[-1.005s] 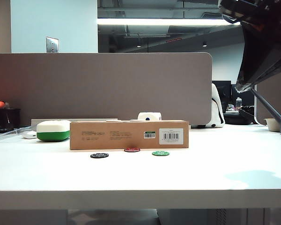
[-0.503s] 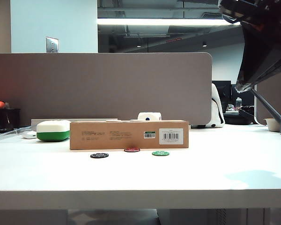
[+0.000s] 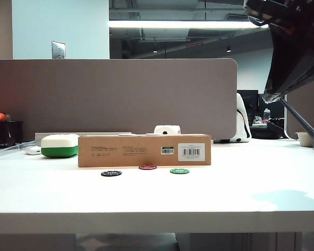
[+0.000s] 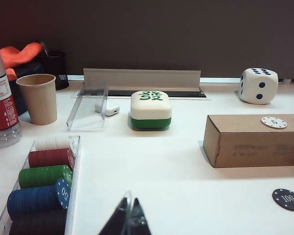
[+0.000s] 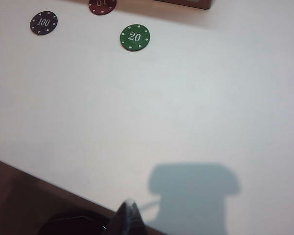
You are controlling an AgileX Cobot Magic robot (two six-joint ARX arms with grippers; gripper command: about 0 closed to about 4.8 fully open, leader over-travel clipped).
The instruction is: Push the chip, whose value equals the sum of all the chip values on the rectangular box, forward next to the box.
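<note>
White tabletop (image 3: pixel 240 193) fills the foreground, backed by a grey partition (image 3: pixel 115 94). On it lies the box (image 3: pixel 144 150), long side facing the exterior camera, its barcode label toward the right end. The chip (image 3: pixel 147 167) lies just in front of the box's front face, touching it or nearly so, between a black chip (image 3: pixel 111 173) on its left and a green chip (image 3: pixel 179 171) on its right, both a little nearer the camera. Two pale chips (image 4: pixel 274 122) rest on top of the box. A white-and-green case (image 3: pixel 59 145) lies beside the box's left end, and a white die (image 4: pixel 258 85) behind the box.

Both grippers are well apart from the chip. The right gripper (image 5: pixel 129 220) hangs high over the table's near edge (its fingertips meet in a closed point, holding nothing), with the chip far ahead by the box. The left gripper (image 4: pixel 128 223) is likewise closed and empty, beside a tray of stacked chips (image 4: pixel 44 183).
</note>
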